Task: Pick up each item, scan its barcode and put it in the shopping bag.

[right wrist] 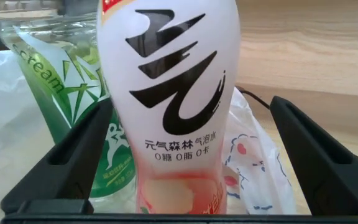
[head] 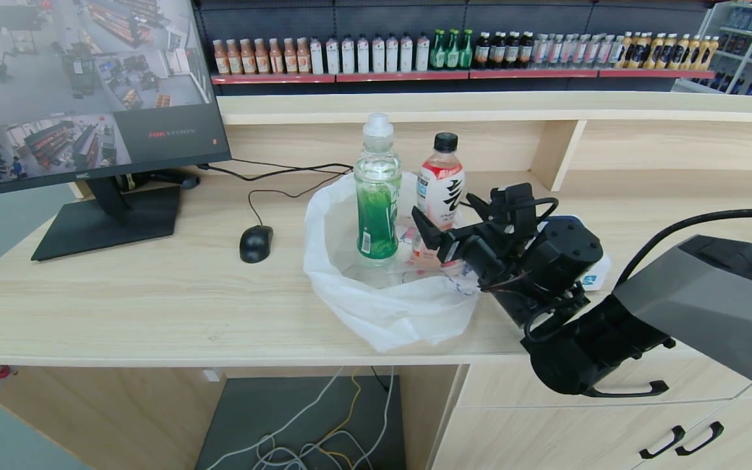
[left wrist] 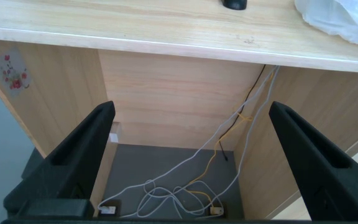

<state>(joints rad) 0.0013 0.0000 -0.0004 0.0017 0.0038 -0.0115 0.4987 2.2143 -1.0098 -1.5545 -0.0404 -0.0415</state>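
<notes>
Since right hand (head: 449, 225) sits wide, straddling pink bottle (head: 440, 183) upright in shopping bag (head: 376, 320), withdraw straight back; don't knock green bottle (head: 376, 202) beside.

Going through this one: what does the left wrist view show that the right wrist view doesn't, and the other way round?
Left wrist view: the open left pincer held low in front of the desk, a tangle of cables on the floor beneath it, a flower sticker on the side panel, and the mouse on top. Right wrist view: the open right pincer with a white bottle standing between its fingers, clear of both, and a green bottle beside it. Both: the shopping bag and the desk.
</notes>
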